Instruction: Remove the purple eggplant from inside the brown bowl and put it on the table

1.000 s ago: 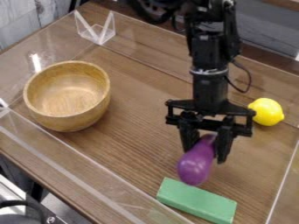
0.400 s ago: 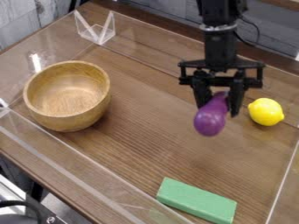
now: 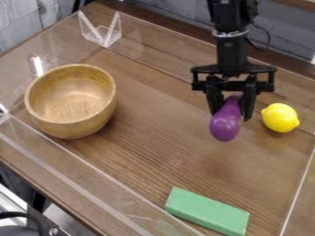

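The purple eggplant [image 3: 226,123] hangs upright between the black fingers of my gripper [image 3: 229,104], which is shut on its upper end. It sits over the table [image 3: 147,138] at the right, just left of a yellow lemon [image 3: 281,117]. Whether its lower tip touches the wood I cannot tell. The brown bowl [image 3: 72,99] stands at the left, well apart from the gripper, and its inside shows nothing in it.
A green rectangular block [image 3: 207,211] lies near the front edge. Clear acrylic walls border the tabletop, and a folded clear piece [image 3: 101,29] stands at the back left. The arm rises from the gripper toward the back.
My gripper has carried the eggplant away from the green block, back and to the right, ending beside the lemon. The bowl, lemon and block have not moved.
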Controlling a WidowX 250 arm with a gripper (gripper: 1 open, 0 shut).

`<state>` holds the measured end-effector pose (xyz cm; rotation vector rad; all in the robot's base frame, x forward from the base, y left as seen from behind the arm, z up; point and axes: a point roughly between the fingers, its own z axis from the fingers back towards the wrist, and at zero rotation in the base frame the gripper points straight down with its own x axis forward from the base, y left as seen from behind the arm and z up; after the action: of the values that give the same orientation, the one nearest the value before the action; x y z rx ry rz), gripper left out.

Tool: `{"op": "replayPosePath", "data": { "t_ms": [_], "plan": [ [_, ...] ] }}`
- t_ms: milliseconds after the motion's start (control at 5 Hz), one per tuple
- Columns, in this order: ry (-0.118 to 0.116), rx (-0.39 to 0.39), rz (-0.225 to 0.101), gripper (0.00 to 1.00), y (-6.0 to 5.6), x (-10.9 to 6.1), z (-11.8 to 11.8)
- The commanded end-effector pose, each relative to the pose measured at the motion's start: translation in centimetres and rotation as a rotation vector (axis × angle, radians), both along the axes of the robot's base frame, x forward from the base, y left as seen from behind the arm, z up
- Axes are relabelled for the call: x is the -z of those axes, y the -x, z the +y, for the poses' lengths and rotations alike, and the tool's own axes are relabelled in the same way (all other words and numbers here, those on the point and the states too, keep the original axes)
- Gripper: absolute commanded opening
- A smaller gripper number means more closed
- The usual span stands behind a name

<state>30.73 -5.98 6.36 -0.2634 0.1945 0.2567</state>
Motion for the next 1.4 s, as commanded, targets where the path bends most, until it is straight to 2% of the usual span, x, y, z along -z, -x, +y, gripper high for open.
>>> {"op": "replayPosePath", "data": {
  "t_ms": [0,600,1200],
  "plan": [
    [0.001,-0.014,-0.074,0.0,-2.0,-1.0,-0.1],
    [-0.012,-0.037,-0.087,0.0,-3.8,0.7,-0.5],
    [-0.018,-0.047,-0.1,0.0,-4.9,1.4,-0.6]
  ]
}}
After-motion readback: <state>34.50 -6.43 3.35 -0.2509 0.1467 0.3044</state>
